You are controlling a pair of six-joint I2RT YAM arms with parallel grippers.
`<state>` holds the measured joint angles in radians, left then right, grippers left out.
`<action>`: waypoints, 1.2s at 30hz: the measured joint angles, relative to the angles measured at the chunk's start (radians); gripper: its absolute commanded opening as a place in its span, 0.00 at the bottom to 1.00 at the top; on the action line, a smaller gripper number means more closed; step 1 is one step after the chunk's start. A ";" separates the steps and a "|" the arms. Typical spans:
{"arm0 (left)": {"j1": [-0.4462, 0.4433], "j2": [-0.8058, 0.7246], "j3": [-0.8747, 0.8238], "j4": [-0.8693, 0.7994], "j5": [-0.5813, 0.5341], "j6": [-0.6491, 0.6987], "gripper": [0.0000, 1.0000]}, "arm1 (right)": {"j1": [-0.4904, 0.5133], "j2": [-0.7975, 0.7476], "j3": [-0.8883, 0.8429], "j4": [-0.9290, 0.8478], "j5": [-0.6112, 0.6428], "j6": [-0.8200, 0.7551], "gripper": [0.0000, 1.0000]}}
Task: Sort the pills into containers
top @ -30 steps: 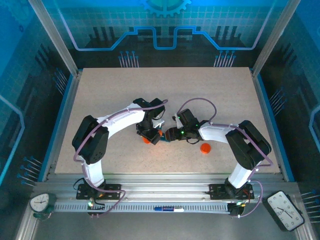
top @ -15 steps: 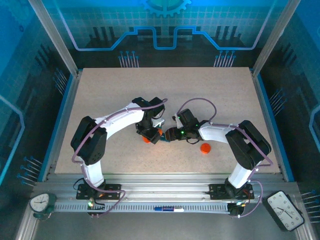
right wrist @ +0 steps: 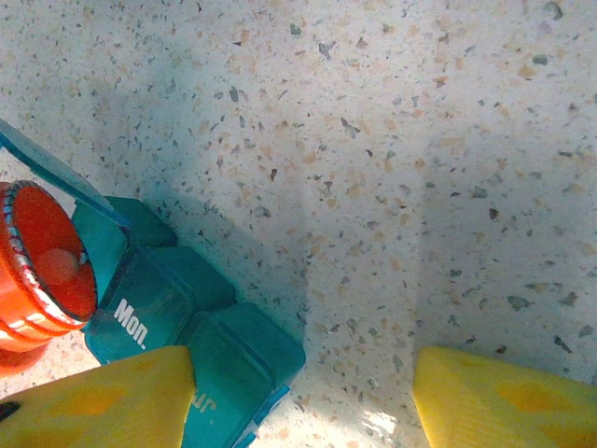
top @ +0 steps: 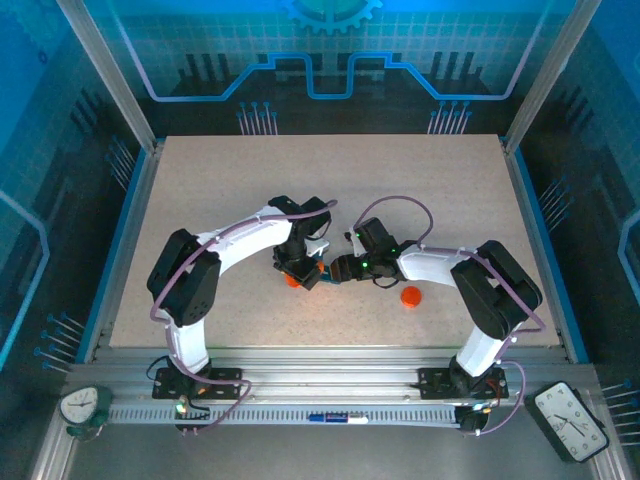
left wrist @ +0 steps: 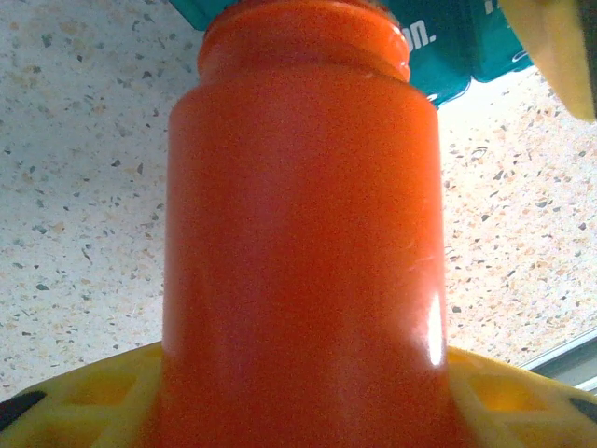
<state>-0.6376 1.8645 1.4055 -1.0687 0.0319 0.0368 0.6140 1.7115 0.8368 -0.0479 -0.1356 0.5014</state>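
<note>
— Right wrist: where's the pill box?
— Seven o'clock on the table, right end effector spread wide beside it. Meanwhile the left end effector clamps the orange bottle; I'd tip it slowly, mouth over one compartment, so pills don't scatter

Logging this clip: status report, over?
Left gripper shut on bottle, mouth at pill box. Right gripper open, beside it. Cap lies apart.
</note>
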 measured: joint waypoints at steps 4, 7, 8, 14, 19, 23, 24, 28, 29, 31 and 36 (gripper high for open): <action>0.000 0.002 0.014 -0.013 -0.005 0.000 0.00 | 0.000 0.000 0.000 0.001 0.000 0.000 0.65; 0.000 0.002 0.034 -0.030 -0.011 0.000 0.00 | 0.000 0.000 0.000 0.001 0.000 0.000 0.66; 0.000 0.002 0.040 -0.034 -0.013 0.001 0.00 | 0.000 0.000 0.000 0.001 0.000 0.000 0.65; 0.000 0.003 0.053 -0.057 -0.018 0.017 0.00 | 0.000 0.002 0.000 0.002 0.000 0.000 0.65; 0.000 0.011 0.053 -0.069 -0.018 0.019 0.00 | 0.000 0.004 0.000 0.004 -0.001 0.000 0.66; 0.000 0.028 0.056 -0.076 -0.017 0.023 0.00 | 0.000 0.004 0.000 0.005 -0.001 0.001 0.65; 0.000 0.031 0.060 -0.076 -0.017 0.023 0.00 | 0.000 0.005 0.000 0.005 -0.001 0.001 0.65; 0.000 0.035 0.065 -0.074 -0.018 0.023 0.00 | 0.000 0.006 0.000 0.005 -0.001 0.004 0.65; 0.000 0.035 0.065 -0.074 -0.018 0.023 0.00 | 0.000 0.006 0.000 0.005 -0.001 0.004 0.65; 0.000 0.035 0.064 -0.068 -0.017 0.023 0.00 | 0.000 0.006 0.000 0.005 -0.001 0.004 0.65; 0.000 0.035 0.048 -0.043 -0.013 0.022 0.00 | 0.000 0.006 0.000 0.006 -0.001 0.004 0.65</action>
<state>-0.6376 1.8996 1.4532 -1.1114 0.0189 0.0586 0.6140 1.7172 0.8364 -0.0422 -0.1364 0.5053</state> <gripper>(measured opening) 0.535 0.656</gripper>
